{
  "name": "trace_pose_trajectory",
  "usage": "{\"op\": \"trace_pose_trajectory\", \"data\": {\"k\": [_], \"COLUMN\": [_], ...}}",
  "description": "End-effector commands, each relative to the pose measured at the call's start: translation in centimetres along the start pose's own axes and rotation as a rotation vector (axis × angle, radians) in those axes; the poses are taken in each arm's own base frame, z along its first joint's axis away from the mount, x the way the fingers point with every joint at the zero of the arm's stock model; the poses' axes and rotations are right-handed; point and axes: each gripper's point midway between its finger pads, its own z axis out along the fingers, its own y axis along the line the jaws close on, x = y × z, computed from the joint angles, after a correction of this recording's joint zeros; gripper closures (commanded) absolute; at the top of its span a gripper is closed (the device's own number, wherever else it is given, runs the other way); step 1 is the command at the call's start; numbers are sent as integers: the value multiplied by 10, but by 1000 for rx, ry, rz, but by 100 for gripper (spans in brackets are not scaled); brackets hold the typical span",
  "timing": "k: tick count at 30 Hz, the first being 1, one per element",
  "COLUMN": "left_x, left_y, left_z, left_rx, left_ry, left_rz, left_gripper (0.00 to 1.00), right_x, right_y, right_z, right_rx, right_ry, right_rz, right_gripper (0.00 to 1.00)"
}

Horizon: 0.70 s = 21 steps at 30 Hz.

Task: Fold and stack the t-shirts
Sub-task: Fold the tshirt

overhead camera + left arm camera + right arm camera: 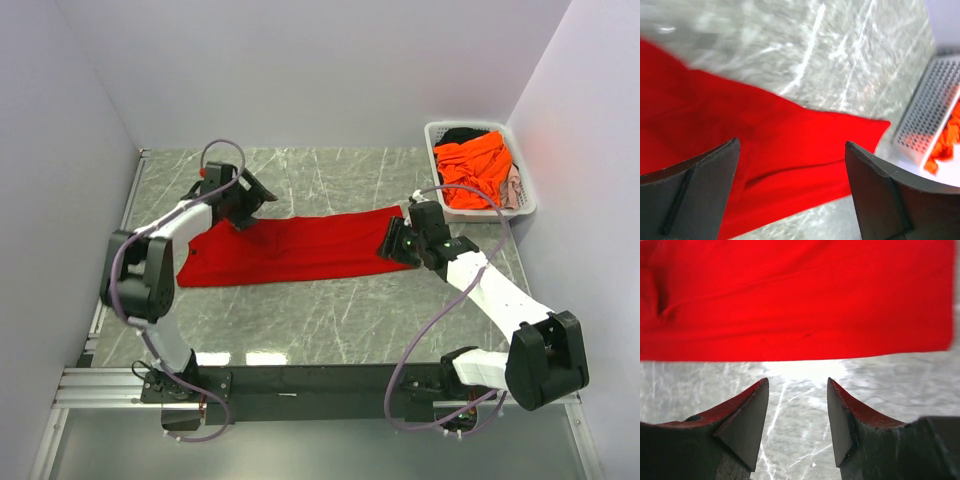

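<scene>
My left gripper (792,144) and right gripper (797,381) gape empty; the right, seemingly short of the bright red cloth t-shirt (800,300), may miss it.

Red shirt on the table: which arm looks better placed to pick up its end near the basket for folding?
Right. The right gripper hovers open just off the red shirt's edge at the basket end; the left gripper hangs open toward the opposite end.

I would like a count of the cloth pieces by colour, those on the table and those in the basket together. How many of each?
Red t-shirt: 1
Orange t-shirt: 1
Black cloth: 1
Pale cloth: 1
Total: 4
</scene>
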Motion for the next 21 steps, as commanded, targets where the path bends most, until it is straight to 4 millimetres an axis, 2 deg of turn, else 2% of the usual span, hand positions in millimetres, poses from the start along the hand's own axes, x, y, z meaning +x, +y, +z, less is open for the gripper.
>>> {"op": "trace_pose_trajectory", "data": {"k": [1, 5, 9, 12, 14, 15, 21], "left_x": [-19, -13, -10, -16, -27, -29, -59], "left_y": [4, 31, 48, 51, 54, 61, 43], "left_z": [-39, -48, -36, -23, -15, -8, 18], "left_rx": [-39, -107, -166, -188, -216, -240, -222], "left_ry": [-157, -197, -168, -160, -184, -181, -190], "left_rz": [25, -32, -54, -48, -45, -46, -5], "left_gripper": [9, 10, 10, 11, 12, 12, 13], "right_x": [-13, -8, -7, -7, -7, -5, -4], "right_y": [28, 31, 30, 29, 27, 26, 24], "right_z": [-2, 1, 0, -2, -2, -2, 0], "right_rx": [-90, -91, -85, -77, -73, -67, -57], "right_ry": [-34, -15, -9, -9, -8, -1, 4], "right_rz": [-54, -65, -67, -71, -74, -75, -79], "right_gripper": [43, 43, 43, 43, 43, 43, 43]}}
